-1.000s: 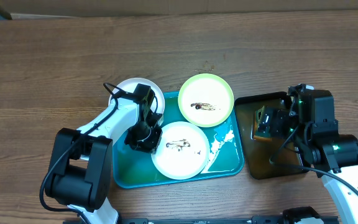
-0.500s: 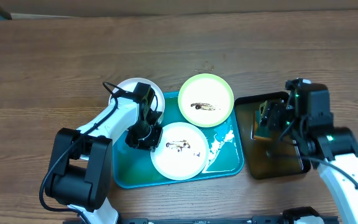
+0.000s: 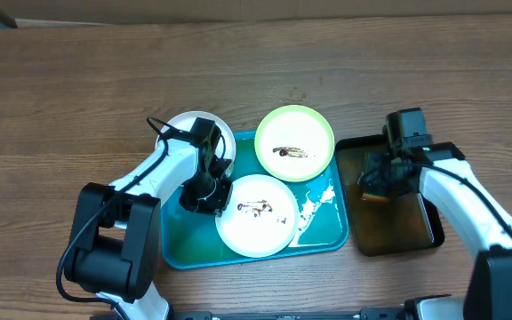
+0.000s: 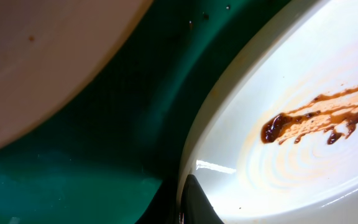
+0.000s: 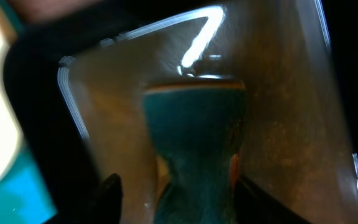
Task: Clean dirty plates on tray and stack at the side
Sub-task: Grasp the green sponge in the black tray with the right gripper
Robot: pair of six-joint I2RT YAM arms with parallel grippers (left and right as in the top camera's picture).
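Note:
A teal tray (image 3: 185, 244) holds a white plate (image 3: 258, 233) with a brown smear. My left gripper (image 3: 204, 197) is shut on that plate's left rim; in the left wrist view its fingertips (image 4: 194, 202) pinch the rim of the smeared plate (image 4: 253, 168) over the tray (image 4: 104, 155). A pale green plate (image 3: 294, 129), also smeared, rests on the tray's far edge. Another white plate (image 3: 185, 132) lies at the tray's far left corner, partly under my left arm. My right gripper (image 3: 376, 182) is open with a teal sponge (image 5: 194, 143) between its fingers; the left finger (image 5: 110, 186) stands apart from it.
A black tray (image 3: 416, 222) with brownish liquid sits right of the teal tray, under my right gripper. White suds (image 3: 314, 206) lie on the teal tray's right side. Bare wooden table (image 3: 78, 89) surrounds everything.
My right arm has swung left and down over the black tray, and its jaws have narrowed around the sponge. My left gripper has finished closing on the white plate's rim.

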